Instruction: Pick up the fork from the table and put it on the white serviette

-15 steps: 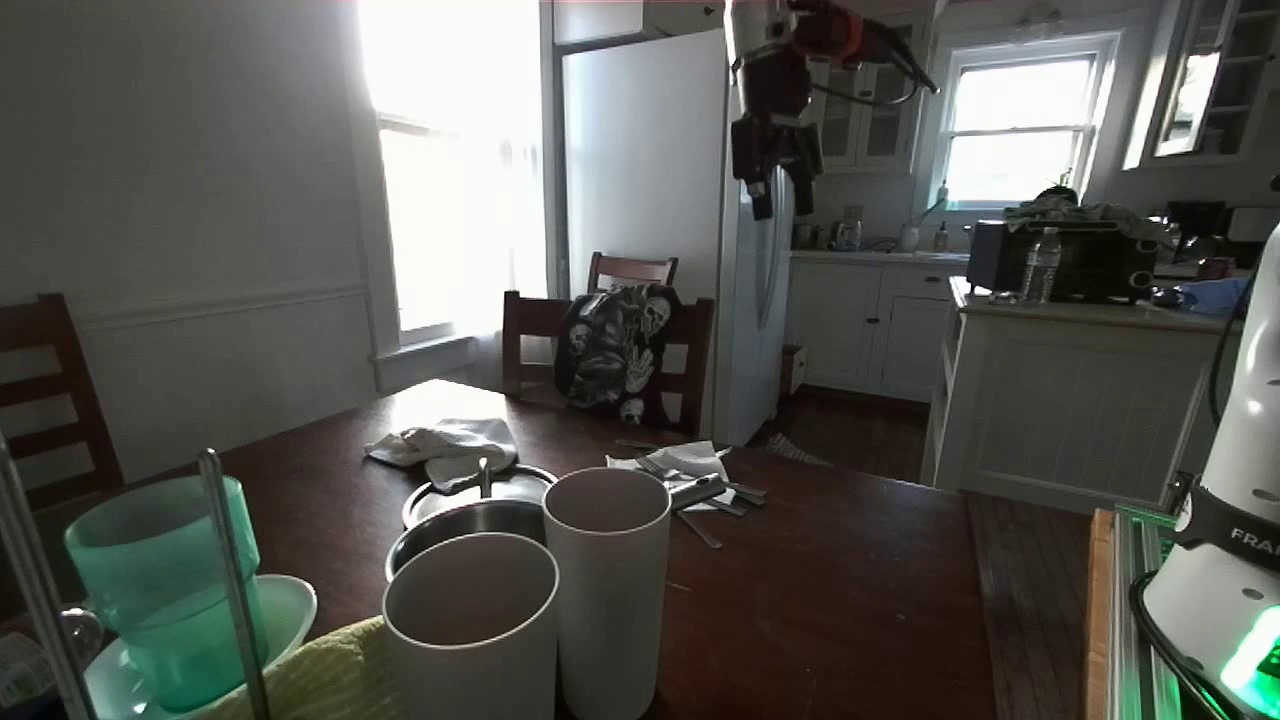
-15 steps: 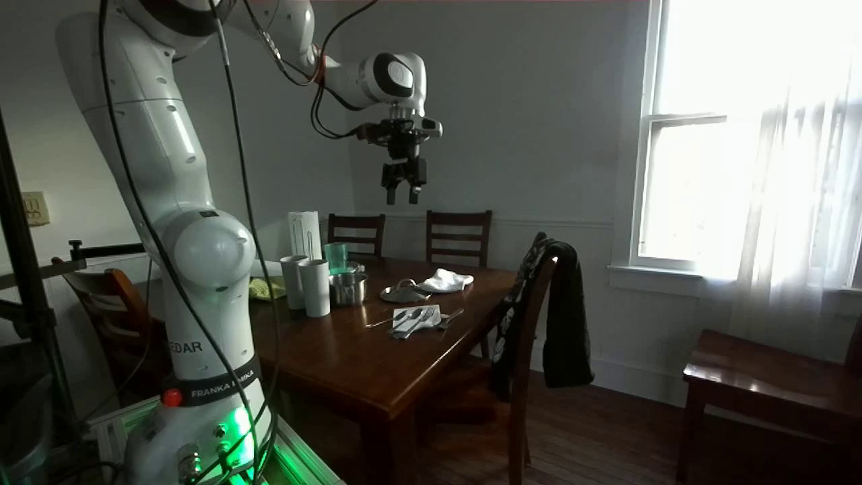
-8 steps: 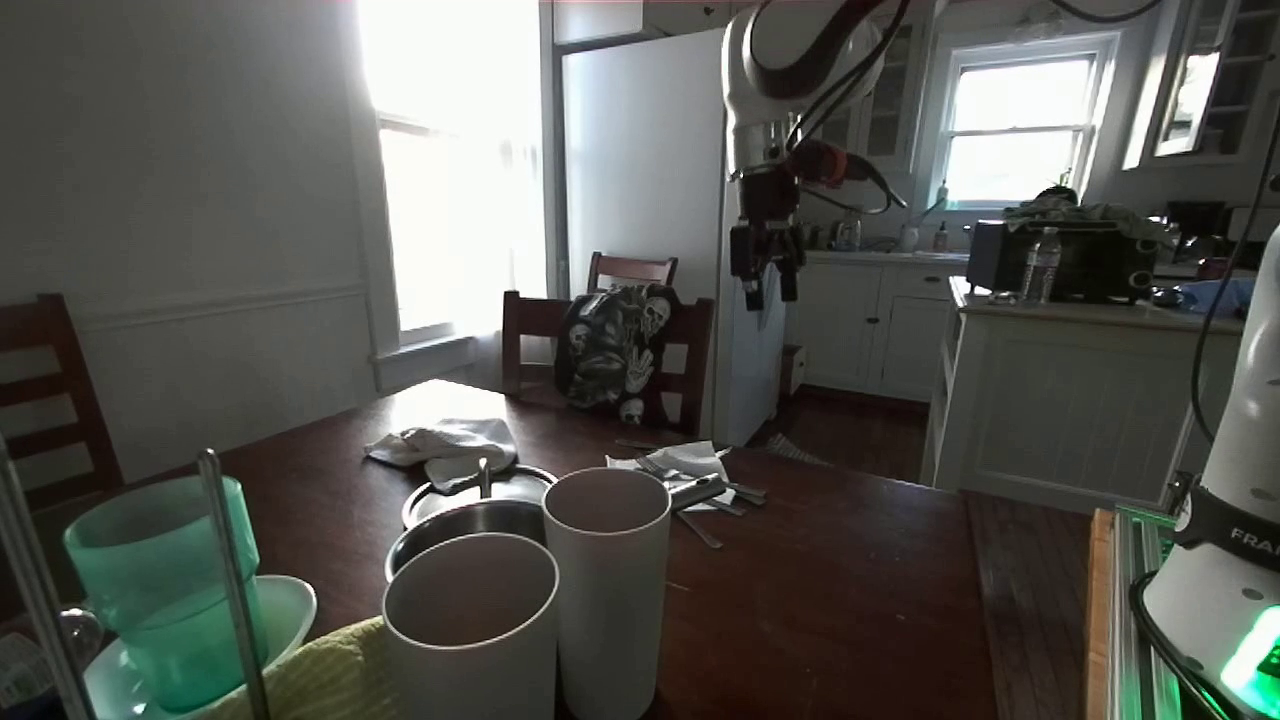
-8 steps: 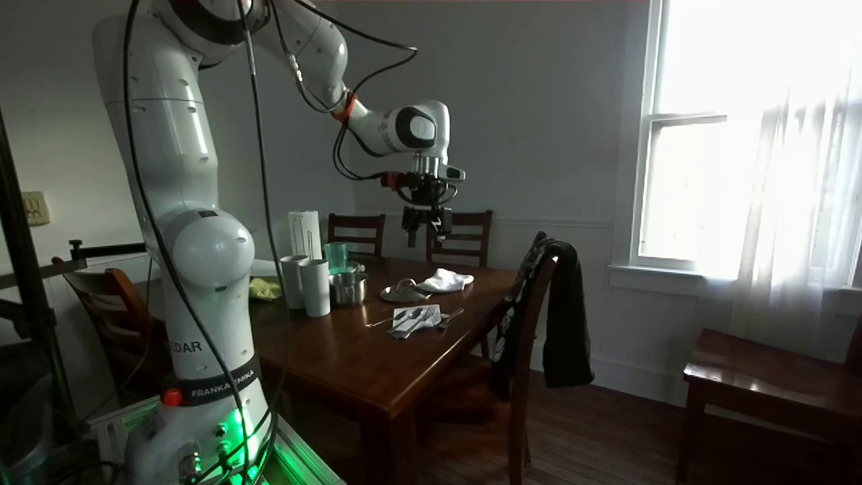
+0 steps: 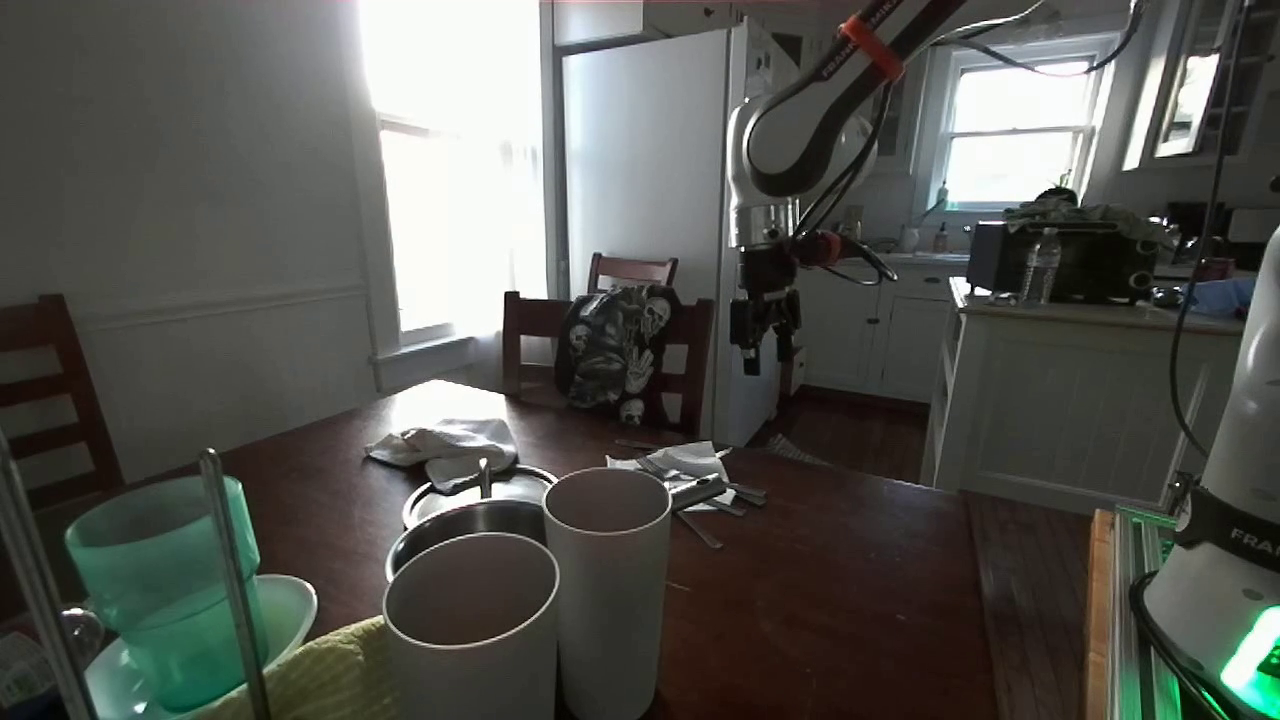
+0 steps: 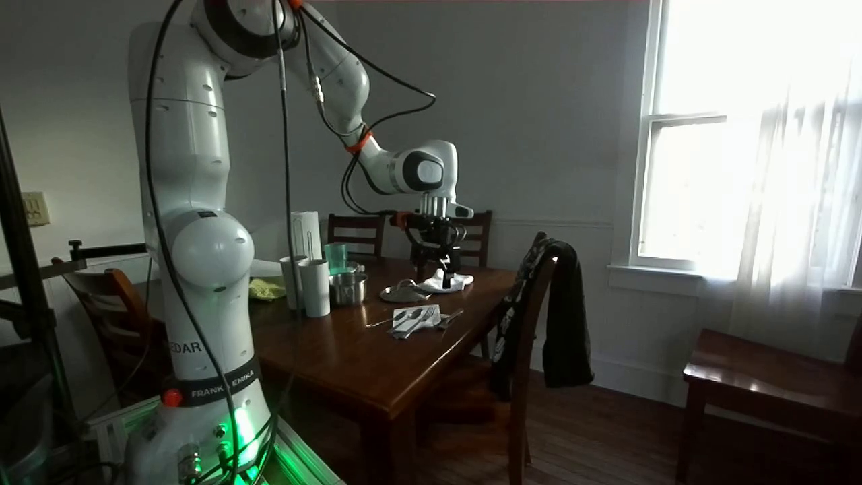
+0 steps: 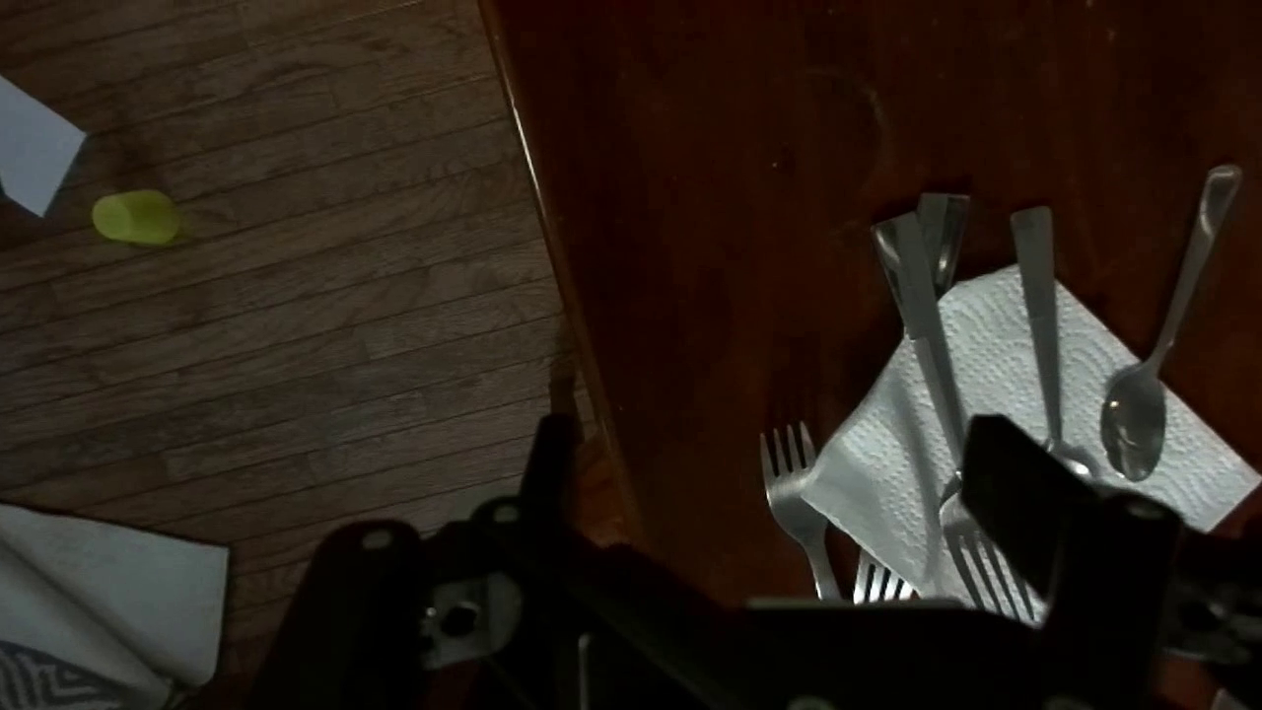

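The white serviette (image 7: 1001,340) lies on the dark reddish-brown table (image 7: 710,197) with several pieces of cutlery across it; it also shows in both exterior views (image 5: 690,458) (image 6: 419,319). A fork (image 7: 795,490) lies on the wood just beside the serviette's corner, its handle hidden by my gripper. Another fork's tines (image 7: 880,580) show next to it. A further fork (image 7: 984,564) rests on the serviette. My gripper (image 7: 776,441) is open and empty, above the table, with the fork beside the serviette between its fingers in the wrist view. Both exterior views show it raised (image 5: 768,362) (image 6: 434,276).
A crumpled white cloth (image 5: 455,445), a pot lid (image 6: 404,292), a metal pot (image 6: 349,288) and tall white cups (image 5: 608,590) stand beyond the cutlery. A chair with a draped dark jacket (image 6: 564,316) stands at the table's edge (image 7: 557,232). A spoon (image 7: 1134,419) lies on the serviette.
My gripper has come down steadily from high up toward the table, staying open. In an exterior view it has also shifted sideways. The cutlery and serviette have not moved.
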Controlling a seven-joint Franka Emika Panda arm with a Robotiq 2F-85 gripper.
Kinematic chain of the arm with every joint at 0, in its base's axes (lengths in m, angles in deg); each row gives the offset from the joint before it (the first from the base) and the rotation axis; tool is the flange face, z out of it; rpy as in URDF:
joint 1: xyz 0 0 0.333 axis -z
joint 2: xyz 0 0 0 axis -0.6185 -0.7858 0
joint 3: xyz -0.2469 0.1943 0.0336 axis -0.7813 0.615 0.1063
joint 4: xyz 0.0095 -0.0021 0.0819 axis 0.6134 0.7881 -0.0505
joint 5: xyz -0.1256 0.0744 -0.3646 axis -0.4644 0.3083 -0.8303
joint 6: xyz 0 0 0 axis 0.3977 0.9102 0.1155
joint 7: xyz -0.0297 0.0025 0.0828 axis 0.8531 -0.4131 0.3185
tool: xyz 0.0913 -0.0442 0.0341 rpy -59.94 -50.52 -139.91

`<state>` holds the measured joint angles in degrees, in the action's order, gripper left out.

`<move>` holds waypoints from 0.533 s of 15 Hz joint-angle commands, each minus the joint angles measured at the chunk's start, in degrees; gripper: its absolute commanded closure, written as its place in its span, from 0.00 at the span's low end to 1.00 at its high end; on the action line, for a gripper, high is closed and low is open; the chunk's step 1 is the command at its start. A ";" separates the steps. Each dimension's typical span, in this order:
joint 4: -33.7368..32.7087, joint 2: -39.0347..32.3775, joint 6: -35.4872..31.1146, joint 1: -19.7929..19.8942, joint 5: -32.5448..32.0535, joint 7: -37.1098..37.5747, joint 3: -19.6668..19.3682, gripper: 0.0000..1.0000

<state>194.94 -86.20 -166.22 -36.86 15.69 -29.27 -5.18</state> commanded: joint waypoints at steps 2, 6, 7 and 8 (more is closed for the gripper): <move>-0.11 0.01 0.13 0.18 0.02 -0.01 0.17 0.00; -0.50 -3.09 -3.76 -0.24 1.39 0.15 0.72 0.00; -0.69 -3.95 -4.94 -0.33 1.65 0.77 0.88 0.00; -0.80 -5.02 -6.88 -0.42 0.99 1.13 0.99 0.00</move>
<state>194.91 -87.88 -168.82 -37.04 15.86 -28.97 -4.67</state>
